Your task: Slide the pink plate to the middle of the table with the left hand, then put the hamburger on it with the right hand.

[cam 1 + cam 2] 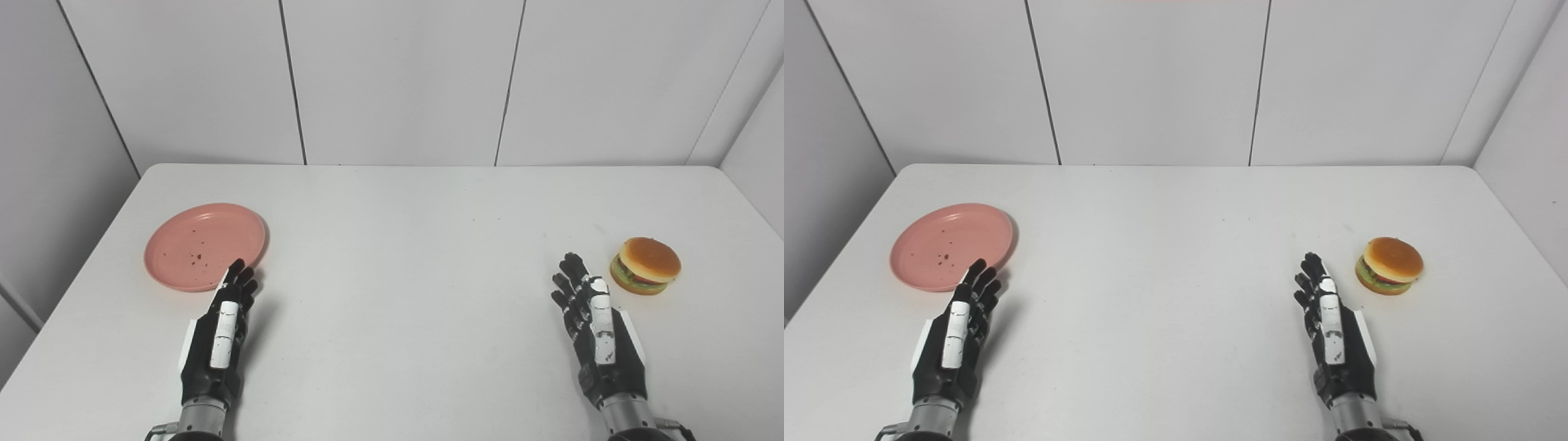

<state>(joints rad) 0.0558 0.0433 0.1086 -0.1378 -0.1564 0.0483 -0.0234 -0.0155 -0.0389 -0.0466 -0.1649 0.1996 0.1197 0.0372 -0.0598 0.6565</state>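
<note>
**Robot hands poised at the start: pink plate at the left, hamburger at the right**

Left eye view: A white table [392, 245] fills the frame, with pale wall panels behind it. The pink plate [196, 242] lies flat on the table's left side, well away from the middle. It holds no food, only a few small dark specks on its surface. The left robot hand [223, 324] lies just in front of the plate, fingers stretched forward and holding nothing; its fingertips [237, 269] overlap the plate's near rim, though contact cannot be confirmed. On the right side sits the hamburger [646, 265], upright on the bare table. The right robot hand [594, 324] rests just beside it, to its left, open and empty, not touching.

Right eye view: The same layout appears from slightly to the right. The plate reads as still unmoved, so the first step, the slide, seems to be just beginning. The next move likely calls for the left robot hand to catch the rim and draw the plate rightward to the centre while the right robot hand waits.
</note>
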